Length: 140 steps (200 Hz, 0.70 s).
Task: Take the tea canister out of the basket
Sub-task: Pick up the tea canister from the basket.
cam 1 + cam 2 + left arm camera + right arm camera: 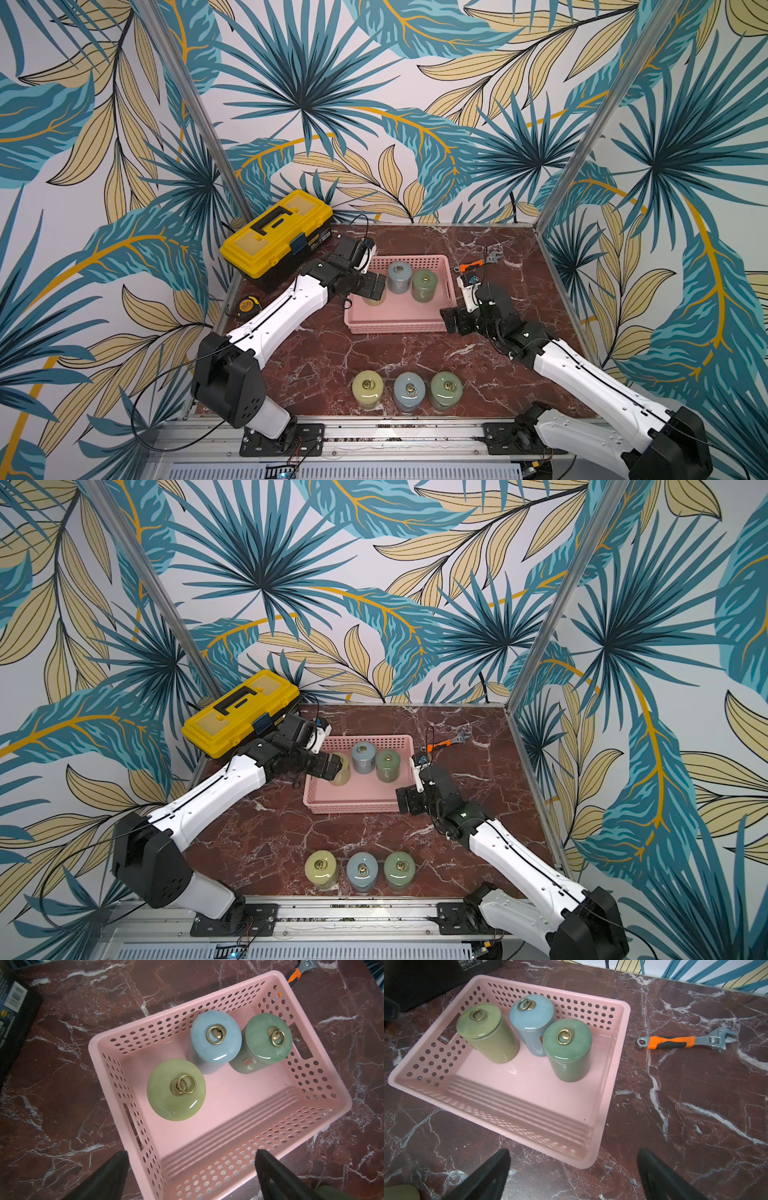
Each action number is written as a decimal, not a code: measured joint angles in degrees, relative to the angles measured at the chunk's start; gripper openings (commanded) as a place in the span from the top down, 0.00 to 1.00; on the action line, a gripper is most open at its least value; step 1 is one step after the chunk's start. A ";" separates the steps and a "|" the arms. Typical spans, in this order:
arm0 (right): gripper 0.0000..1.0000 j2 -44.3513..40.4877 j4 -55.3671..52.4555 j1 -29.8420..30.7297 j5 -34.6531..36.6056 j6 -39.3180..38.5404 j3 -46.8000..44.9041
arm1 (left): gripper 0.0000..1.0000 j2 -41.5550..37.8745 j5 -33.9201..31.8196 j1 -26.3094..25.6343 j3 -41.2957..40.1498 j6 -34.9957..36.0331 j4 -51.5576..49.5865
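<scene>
The left gripper [374, 288] hangs released and empty over the olive tea canister [176, 1089], which stands with the blue tea canister [399, 277] and green tea canister [424, 285] in the pink basket [395, 327]. The right gripper [450, 320], jaws spread and empty, sits at the basket's near right corner.

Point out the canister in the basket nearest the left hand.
The yellow-green canister: the left hand hovers by it, while the blue canister and dark green canister stand farther off, side by side.
</scene>
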 measured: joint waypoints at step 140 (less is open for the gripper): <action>0.01 1.22 2.23 -0.02 0.85 -0.02 -0.66 | 0.00 18.18 -2.36 -0.04 15.39 3.98 -10.91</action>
